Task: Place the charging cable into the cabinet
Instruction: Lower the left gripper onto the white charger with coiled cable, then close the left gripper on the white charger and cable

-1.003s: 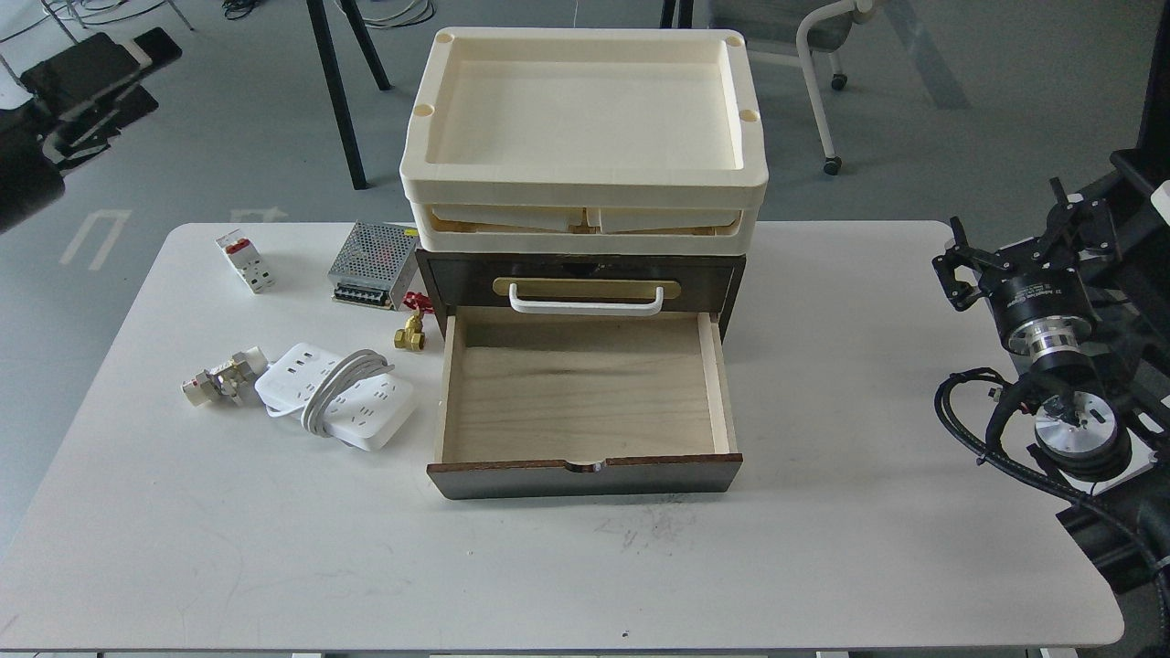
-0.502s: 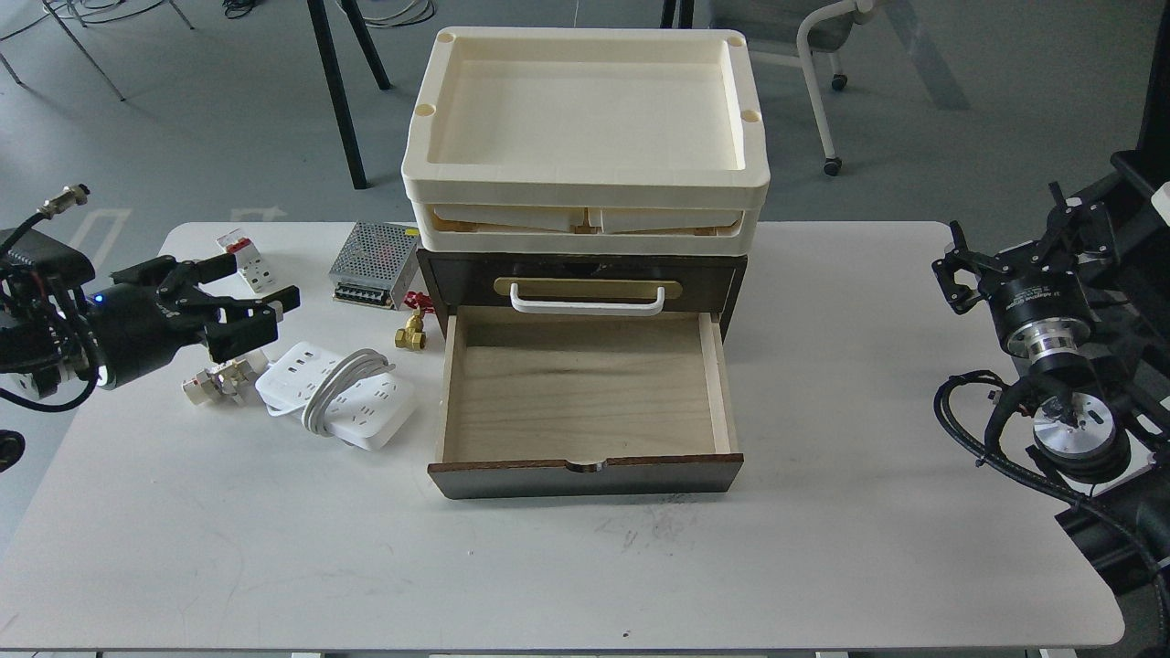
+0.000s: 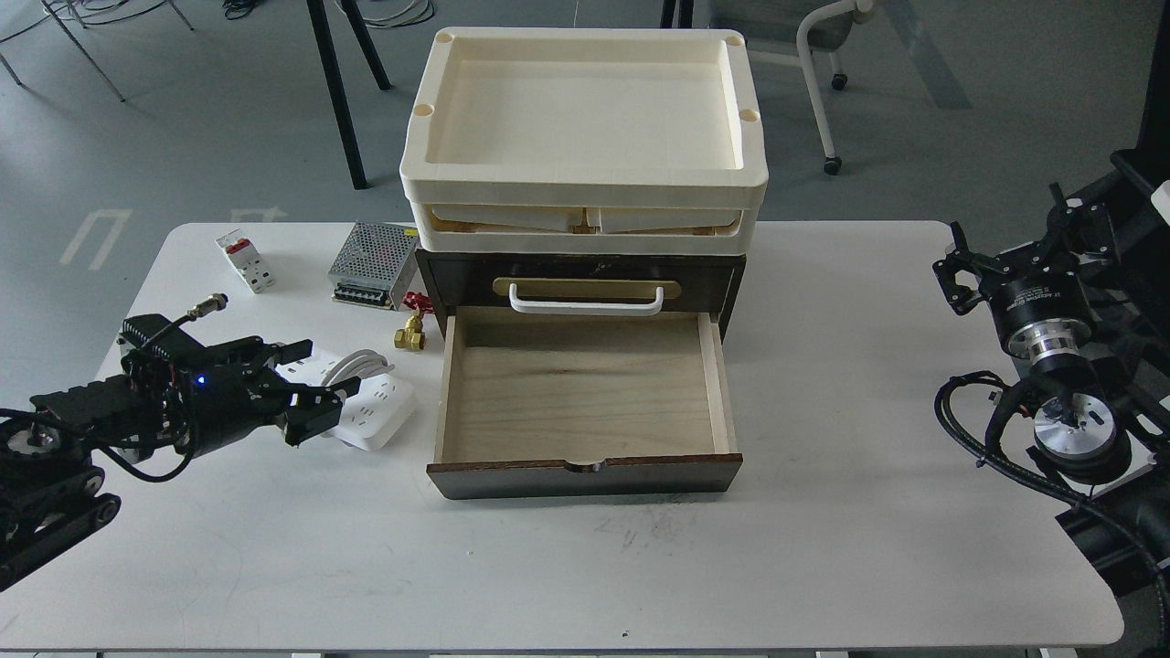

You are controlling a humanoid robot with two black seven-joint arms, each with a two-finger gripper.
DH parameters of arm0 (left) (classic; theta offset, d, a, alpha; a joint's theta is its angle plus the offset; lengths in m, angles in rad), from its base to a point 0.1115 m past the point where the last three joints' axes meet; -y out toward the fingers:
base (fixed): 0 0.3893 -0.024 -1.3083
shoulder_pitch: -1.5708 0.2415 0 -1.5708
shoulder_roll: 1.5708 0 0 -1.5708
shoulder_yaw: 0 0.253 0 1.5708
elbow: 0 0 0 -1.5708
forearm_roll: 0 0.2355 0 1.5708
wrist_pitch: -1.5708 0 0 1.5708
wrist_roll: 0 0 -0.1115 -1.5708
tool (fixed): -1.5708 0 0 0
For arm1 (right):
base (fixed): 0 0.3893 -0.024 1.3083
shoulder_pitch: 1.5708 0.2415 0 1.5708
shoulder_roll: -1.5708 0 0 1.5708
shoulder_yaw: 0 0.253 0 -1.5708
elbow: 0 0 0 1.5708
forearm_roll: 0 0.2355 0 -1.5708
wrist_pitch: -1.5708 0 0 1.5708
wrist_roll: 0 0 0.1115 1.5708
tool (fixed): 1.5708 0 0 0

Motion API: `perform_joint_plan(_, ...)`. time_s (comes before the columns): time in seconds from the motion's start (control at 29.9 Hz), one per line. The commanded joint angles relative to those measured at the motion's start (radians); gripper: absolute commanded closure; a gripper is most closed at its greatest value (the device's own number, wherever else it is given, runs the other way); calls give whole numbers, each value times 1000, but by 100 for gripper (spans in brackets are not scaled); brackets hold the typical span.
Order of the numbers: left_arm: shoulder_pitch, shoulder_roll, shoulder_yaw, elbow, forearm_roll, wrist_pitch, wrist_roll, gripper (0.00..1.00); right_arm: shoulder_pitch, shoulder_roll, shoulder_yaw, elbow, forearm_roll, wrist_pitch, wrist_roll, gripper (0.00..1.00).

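Note:
The charging cable [image 3: 373, 408], a white power strip with a white cord coiled round it, lies on the table left of the cabinet. My left gripper [image 3: 315, 382] is open, its fingers spread over the strip's left half and hiding that part. The cabinet [image 3: 585, 366] is dark brown with a white handle on a brass plate. Its lower drawer [image 3: 580, 393] is pulled out, and its light wood inside holds nothing. My right gripper [image 3: 955, 274] is at the right table edge, far from both, seen from the side.
Stacked cream trays [image 3: 585, 137] sit on the cabinet. A white-and-red breaker block [image 3: 245, 260], a silver perforated box [image 3: 373, 265] and a small brass fitting [image 3: 409, 334] lie on the table's left rear.
My left arm came in from the left, then moved down and right. Its open gripper now sits over the power strip and hides the small plug beside it. The right arm has not moved.

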Motion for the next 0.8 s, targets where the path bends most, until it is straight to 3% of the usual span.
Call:
perform_joint_plan(0.0,7,-22,1,33,6,9,-2,22,2,-1,0,-2,0,0,0,0)
perform_joint_plan(0.07,16,-24,1,33,6,11,-2,25,2,1,0,-2,0,0,0,0)
perform_joint_plan(0.23,20,-50,0,49,3,11,-2,42,4,-1,2,-2,0,0,0,0)
perform_joint_plan(0.37,20,-76,0,85,-2,9,-2,46,4,-1,2,-2,0,-6,0,0)
perform_joint_plan(0.54,17,-79,0,91,-2,9,-7,60,4,-1,2,-2,0,-7,0,0)
perform_joint_plan(0.77,10,-76,0,92,-2,6,-12,72,4,1,2,-4,0,-7,0,0)
